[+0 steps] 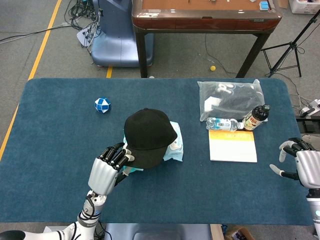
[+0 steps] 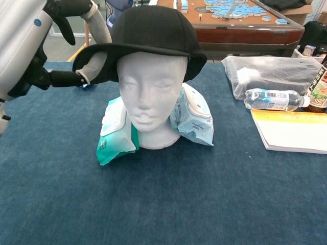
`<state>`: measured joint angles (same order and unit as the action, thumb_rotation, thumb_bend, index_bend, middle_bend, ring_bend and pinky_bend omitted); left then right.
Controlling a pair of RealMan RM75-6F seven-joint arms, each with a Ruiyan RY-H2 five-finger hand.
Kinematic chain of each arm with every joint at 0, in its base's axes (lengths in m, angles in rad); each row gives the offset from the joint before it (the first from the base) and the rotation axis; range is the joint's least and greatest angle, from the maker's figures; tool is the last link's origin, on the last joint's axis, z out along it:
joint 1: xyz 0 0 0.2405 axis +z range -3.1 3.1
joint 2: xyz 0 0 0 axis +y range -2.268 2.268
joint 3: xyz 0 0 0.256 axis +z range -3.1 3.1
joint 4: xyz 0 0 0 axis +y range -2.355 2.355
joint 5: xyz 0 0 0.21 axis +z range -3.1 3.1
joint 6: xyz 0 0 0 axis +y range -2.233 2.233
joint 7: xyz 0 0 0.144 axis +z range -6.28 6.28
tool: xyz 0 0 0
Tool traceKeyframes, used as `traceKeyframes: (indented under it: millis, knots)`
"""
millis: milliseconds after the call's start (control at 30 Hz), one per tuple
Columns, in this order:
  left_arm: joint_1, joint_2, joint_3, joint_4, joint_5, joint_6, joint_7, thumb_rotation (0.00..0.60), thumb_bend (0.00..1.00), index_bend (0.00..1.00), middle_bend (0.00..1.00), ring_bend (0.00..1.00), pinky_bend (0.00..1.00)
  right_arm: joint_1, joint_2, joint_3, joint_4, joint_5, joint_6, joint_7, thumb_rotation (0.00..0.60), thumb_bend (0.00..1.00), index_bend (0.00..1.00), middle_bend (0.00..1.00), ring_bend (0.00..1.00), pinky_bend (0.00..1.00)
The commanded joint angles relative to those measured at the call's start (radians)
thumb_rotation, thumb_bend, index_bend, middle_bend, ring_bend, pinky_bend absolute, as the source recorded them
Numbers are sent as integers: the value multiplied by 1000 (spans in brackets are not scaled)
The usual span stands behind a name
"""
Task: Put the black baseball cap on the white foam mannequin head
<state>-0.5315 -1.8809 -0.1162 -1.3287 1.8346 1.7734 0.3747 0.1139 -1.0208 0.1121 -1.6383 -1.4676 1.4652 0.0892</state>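
Chest view: no label on the water bottle (image 2: 273, 99) or wipe packs (image 2: 116, 130) is legible. Black baseball cap (image 2: 148, 38) sits on white foam mannequin head (image 2: 148, 92), mid-table. Left hand (image 2: 36, 48) pinches the brim's left edge. Right hand (image 1: 302, 162), far right, fingers apart, holds nothing.

Black baseball cap (image 2: 153, 30) seated on white foam mannequin head (image 2: 149, 94), brim angled toward left hand (image 2: 30, 53), which pinches brim edge. Wipe packs (image 2: 116, 133) flank neck. Water bottle (image 2: 273, 99), booklet (image 2: 294, 131) at right.
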Motion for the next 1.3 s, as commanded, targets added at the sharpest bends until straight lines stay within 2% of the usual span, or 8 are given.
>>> traceKeyframes:
  millis: [33, 267, 500, 733, 967, 1100, 1300]
  knots:
    - [3, 1, -3, -4, 5, 0, -4, 600, 535, 456, 510, 308, 480, 0, 0, 0, 0, 0, 0, -1, 600, 0, 660, 438, 244, 322]
    - [8, 1, -25, -13, 11, -1, 5, 600, 523, 296, 510, 308, 480, 0, -1, 0, -1, -1, 0, -2, 600, 0, 660, 438, 244, 322]
    - [22, 5, -26, -28, 16, -3, 11, 600, 419, 152, 510, 308, 480, 0, 0, 0, -1, -1, 2, 0, 600, 0, 660, 438, 244, 322]
    - [49, 44, -12, -105, -1, -45, 70, 600, 213, 98, 486, 297, 480, 0, 0, -1, -2, -2, 2, -1, 600, 0, 660, 438, 245, 322]
    - [78, 71, -3, -135, -3, -51, 93, 600, 165, 94, 472, 292, 480, -1, 0, 0, -2, -1, 3, -3, 600, 0, 660, 438, 244, 322]
    - [106, 106, 11, -173, -10, -60, 142, 600, 73, 41, 411, 266, 462, -2, 1, 1, -3, -2, 5, -2, 600, 0, 660, 438, 244, 322]
    - [154, 177, 33, -233, -38, -79, 197, 600, 27, 0, 302, 229, 436, -2, -1, -1, -4, -4, 4, -6, 600, 0, 660, 438, 244, 322]
